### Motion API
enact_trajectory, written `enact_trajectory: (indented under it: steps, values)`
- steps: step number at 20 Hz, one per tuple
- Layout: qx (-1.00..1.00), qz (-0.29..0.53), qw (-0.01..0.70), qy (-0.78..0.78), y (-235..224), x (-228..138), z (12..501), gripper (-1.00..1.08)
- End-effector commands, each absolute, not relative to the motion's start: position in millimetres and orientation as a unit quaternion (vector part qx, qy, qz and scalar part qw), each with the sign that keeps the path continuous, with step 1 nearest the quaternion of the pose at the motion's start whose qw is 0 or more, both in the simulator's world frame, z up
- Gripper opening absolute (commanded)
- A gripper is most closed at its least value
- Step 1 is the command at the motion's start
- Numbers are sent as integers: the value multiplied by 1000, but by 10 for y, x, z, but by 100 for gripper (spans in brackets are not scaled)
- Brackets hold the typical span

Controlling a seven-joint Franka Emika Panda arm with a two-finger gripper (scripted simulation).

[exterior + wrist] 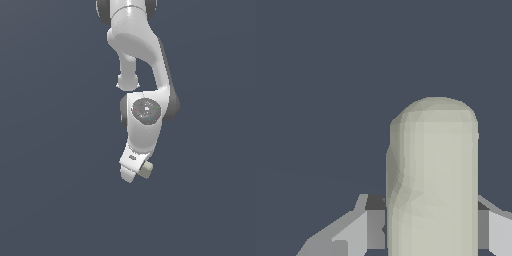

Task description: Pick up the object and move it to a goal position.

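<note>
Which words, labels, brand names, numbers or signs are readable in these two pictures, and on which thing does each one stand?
No text can be read in either view.
Small dark mark on the end effector: too small and blurred to read.
Speckled grey disc on the arm's wrist joint: a pattern only, no letters visible.
Pale block held in the end effector: plain surface, no marking.

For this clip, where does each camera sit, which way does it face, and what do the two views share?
Exterior view: off the arm, position not on record; it faces the white arm against a plain dark backdrop, with the gripper lowest and the block at its tip.
Wrist view: on the wrist, looking out along the fingers; the block fills the middle between them.
Shared: the block and gripper, shut on the block.
</note>
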State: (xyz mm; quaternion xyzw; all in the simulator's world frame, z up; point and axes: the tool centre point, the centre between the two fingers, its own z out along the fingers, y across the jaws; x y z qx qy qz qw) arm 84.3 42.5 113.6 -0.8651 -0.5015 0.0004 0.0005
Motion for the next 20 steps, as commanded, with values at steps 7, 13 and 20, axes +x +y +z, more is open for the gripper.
enact_trajectory:
  steps: [7,13,20]
  values:
    - [-865,0,0,-501,17,1164,1414,-100]
    - [-865,0,0,-501,-165,1320,1537,-100]
    - [-865,0,0,-501,-251,1400,1595,-100]
